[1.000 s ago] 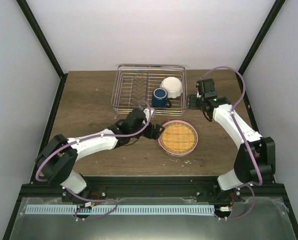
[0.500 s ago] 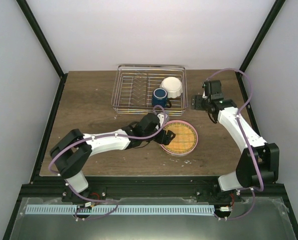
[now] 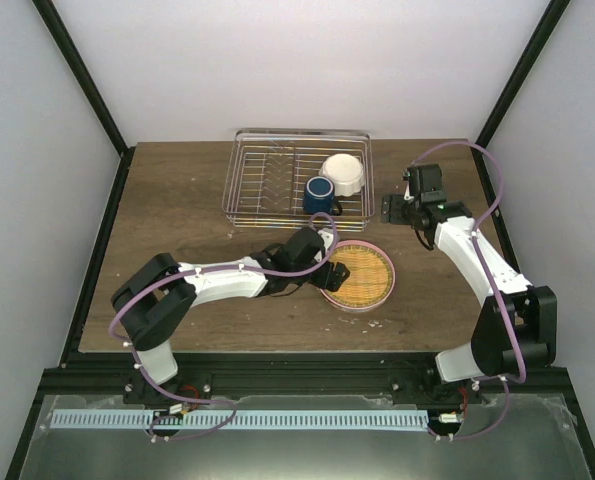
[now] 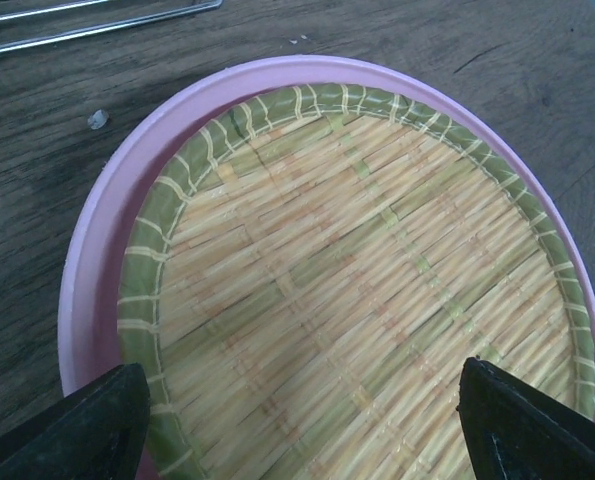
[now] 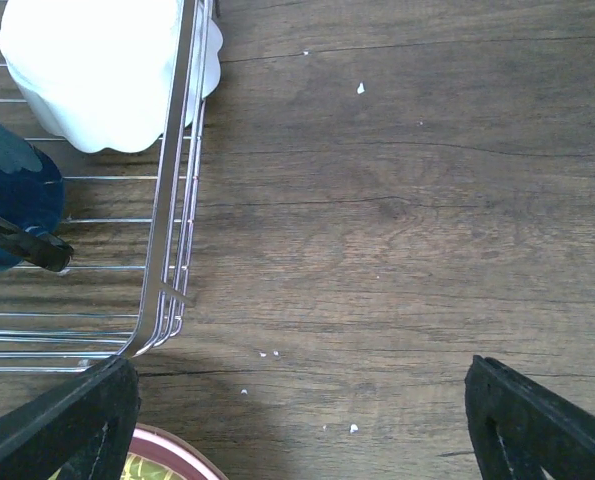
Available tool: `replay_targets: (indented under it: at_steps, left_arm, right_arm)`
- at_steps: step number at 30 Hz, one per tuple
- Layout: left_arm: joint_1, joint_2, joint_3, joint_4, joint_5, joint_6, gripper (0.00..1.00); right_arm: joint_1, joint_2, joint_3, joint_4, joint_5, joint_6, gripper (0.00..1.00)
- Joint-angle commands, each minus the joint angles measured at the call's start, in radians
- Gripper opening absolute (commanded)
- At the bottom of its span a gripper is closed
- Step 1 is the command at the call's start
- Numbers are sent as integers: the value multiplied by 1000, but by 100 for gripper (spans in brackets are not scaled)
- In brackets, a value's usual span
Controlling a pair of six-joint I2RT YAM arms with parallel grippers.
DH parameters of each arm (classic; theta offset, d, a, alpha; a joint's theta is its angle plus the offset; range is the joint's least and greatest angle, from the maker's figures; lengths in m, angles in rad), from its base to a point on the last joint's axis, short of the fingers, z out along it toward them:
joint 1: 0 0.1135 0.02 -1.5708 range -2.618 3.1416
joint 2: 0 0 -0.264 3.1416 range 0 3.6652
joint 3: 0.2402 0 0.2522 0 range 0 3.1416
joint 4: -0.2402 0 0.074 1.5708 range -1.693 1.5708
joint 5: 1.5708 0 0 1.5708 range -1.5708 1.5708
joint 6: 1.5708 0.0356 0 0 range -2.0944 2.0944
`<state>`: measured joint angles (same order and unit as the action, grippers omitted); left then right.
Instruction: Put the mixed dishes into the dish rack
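Observation:
The pink plate (image 3: pixel 358 299) lies on the table with the smaller yellow-lime ribbed plate (image 3: pixel 358 273) stacked on it. My left gripper (image 3: pixel 328 268) hovers open over the stack's left edge. In the left wrist view its fingers straddle the ribbed plate (image 4: pixel 357 280), with the pink plate's rim (image 4: pixel 87 270) at the left, and the left gripper (image 4: pixel 307 430) holds nothing. The dish rack (image 3: pixel 249 172) holds the white bowl (image 3: pixel 343 173) and the dark blue mug (image 3: pixel 319 195). My right gripper (image 3: pixel 389 208) is open and empty just right of the rack.
In the right wrist view the right gripper (image 5: pixel 297 425) hangs over bare wood, with the rack's right wall (image 5: pixel 172 250), the bowl (image 5: pixel 97 70) and the mug (image 5: pixel 12 195) at its left. The pink plate's rim (image 5: pixel 167 455) shows at the bottom. Small white crumbs (image 5: pixel 354 428) dot the table.
My left arm has stretched right, bringing its open gripper over the plate stack. My right gripper has drawn slightly right, away from the rack.

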<state>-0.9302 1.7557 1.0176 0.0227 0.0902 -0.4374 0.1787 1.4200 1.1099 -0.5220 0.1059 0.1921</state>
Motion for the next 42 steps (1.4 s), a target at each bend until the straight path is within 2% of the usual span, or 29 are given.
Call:
replay_targets:
  at_steps: [1, 13, 23, 34, 42]
  left_arm:
    - [-4, 33, 42, -16, -9, 6, 86]
    - [-18, 73, 111, -158, -118, 10, 86]
    - [-18, 116, 117, -150, -58, -6, 85]
    - [-19, 126, 48, -101, 8, -57, 82]
    - [-26, 128, 88, -235, -46, -63, 81]
  right_arm:
    - [-11, -24, -1, 19, 0, -13, 90]
    - [-10, -33, -8, 30, 2, -16, 91]
    - [-11, -38, -10, 31, 2, -19, 91]
    - [-10, -39, -13, 31, -2, -19, 91]
    - [-10, -48, -16, 30, -2, -19, 91]
